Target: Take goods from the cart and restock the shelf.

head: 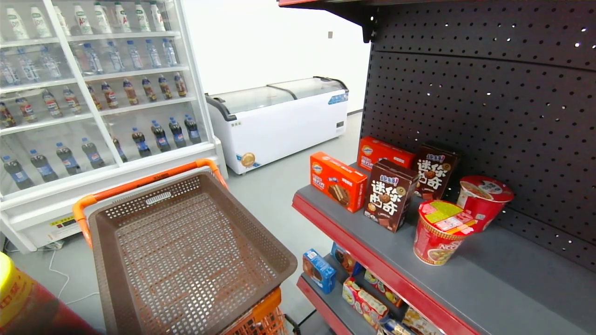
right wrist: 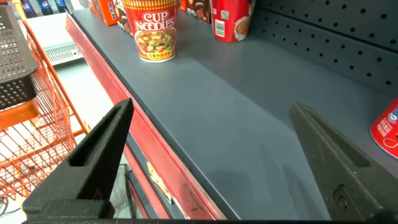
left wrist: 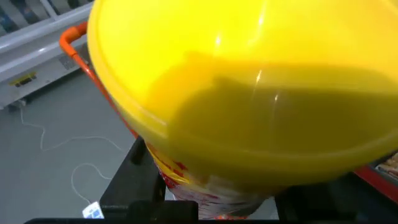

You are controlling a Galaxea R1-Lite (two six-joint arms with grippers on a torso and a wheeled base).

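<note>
Here, head view: the cart's (head: pixel 139 182) brown perforated basket (head: pixel 195 251) stands beside the shelf (head: pixel 489 279), whose grey board carries two orange boxes (head: pixel 337 180), two brown biscuit boxes (head: pixel 390 194) and two cup noodles (head: pixel 440 231). A yellow-lidded canister (head: pixel 16 298) shows at the near left of the basket, outside it. Left wrist view: the left pincer (left wrist: pixel 211 196) grips this canister below its yellow lid, above the floor and near the cart's orange handle. Right wrist view: the right pincer (right wrist: pixel 211 109), fingers spread wide and holding nothing, hangs over a bare stretch of the shelf board; a further red-labelled item (right wrist: pixel 388 127) stands on the board, well apart from the cups.
</note>
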